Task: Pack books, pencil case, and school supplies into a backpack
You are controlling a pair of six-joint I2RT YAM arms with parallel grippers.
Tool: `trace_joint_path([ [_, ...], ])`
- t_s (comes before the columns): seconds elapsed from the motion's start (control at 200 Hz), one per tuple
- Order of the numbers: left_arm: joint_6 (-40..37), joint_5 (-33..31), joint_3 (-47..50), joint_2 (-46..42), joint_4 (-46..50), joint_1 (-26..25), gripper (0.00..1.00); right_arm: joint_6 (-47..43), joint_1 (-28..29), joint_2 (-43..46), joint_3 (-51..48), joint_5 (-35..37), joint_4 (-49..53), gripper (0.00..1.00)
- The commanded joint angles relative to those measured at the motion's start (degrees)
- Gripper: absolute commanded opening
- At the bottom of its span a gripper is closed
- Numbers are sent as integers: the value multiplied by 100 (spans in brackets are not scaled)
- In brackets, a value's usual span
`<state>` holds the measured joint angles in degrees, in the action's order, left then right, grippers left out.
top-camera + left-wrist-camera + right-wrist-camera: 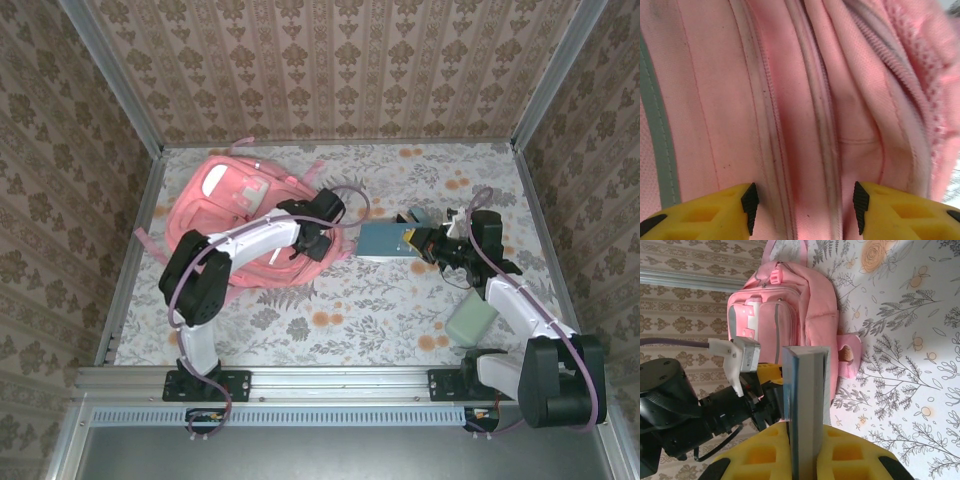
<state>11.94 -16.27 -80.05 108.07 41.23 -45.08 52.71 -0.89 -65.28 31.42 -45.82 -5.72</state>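
Observation:
The pink backpack (235, 215) lies at the back left of the table, front pockets up. My left gripper (322, 238) hovers over its right side, open, its yellow fingers (715, 212) straddling folds and a zipper seam of the pink fabric (790, 100) without pinching them. Just right of the backpack, my right gripper (428, 245) is shut on a blue-covered book (385, 241) and holds it flat. In the right wrist view the book (807, 390) stands edge-on between the yellow fingers (760, 455), pointing at the backpack (785, 315). The mint-green pencil case (470, 322) lies near the right arm's base.
A floral cloth (340, 320) covers the table. Wallpapered walls close it in at the left, back and right, and a metal rail (330, 380) runs along the near edge. A pink strap end (847, 356) lies on the cloth beside the backpack.

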Motion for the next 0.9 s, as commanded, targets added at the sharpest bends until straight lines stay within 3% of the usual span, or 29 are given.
trace_joint_path([
  [0.0,-223,-739,-156,153,430,42,51,7,-8,138,-39,-40,-59,0],
  [0.115,-176,-948,-177,259,456,39,38,41,-4,125,-48,-72,-101,0],
  [0.28,-167,-1005,-211,147,421,44,0,121,42,105,-92,-102,-225,0],
  [0.545,34,-542,-499,-682,518,158,0,557,464,-82,-88,-14,-856,0],
  [0.895,187,821,-473,-1833,379,683,0,838,1257,-1035,395,398,-1609,0],
])
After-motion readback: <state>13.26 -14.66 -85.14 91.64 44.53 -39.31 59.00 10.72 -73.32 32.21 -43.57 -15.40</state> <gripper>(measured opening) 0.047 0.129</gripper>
